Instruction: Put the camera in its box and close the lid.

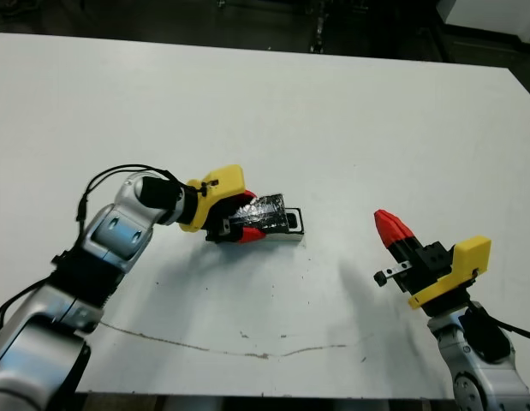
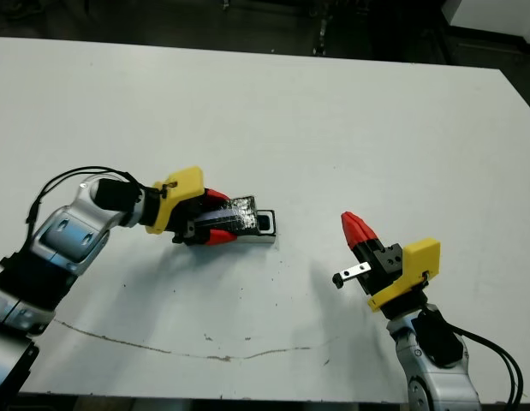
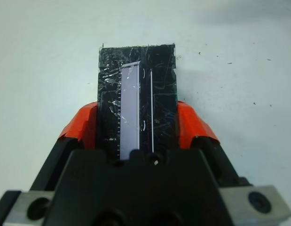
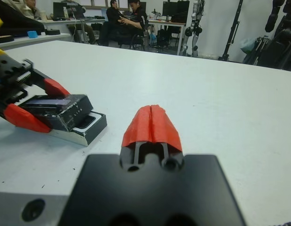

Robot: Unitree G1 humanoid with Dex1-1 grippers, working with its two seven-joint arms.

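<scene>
- Reaching in from the table's left side, the left gripper [image 1: 244, 223] is clamped on the lid [image 1: 266, 211], one red fingertip against each long side of the black speckled shell.
- In the left wrist view the lid [image 3: 137, 101] sits squarely between the two red fingers [image 3: 82, 126], its pale label strip running lengthwise down the middle.
- The lid is held tilted over the box [image 1: 290, 236]: it covers the box's left part and leaves the right end open.
- The box rests flat on the white table [image 1: 333, 111], a little left of the table's middle; in the right wrist view its pale wall and dark end [image 4: 89, 131] stick out from under the lid [image 4: 58, 109].
- At that open end a dark rectangular face with a pale border shows inside the box [image 2: 266, 224]; whether this is the camera cannot be told for sure.
- Well apart to the right, the right gripper [image 1: 391, 225] hovers over bare table with its red fingers pressed together and nothing between them, pointing up and left toward the box.
- People sit at desks far beyond the table [image 4: 131, 19] in the right wrist view.
</scene>
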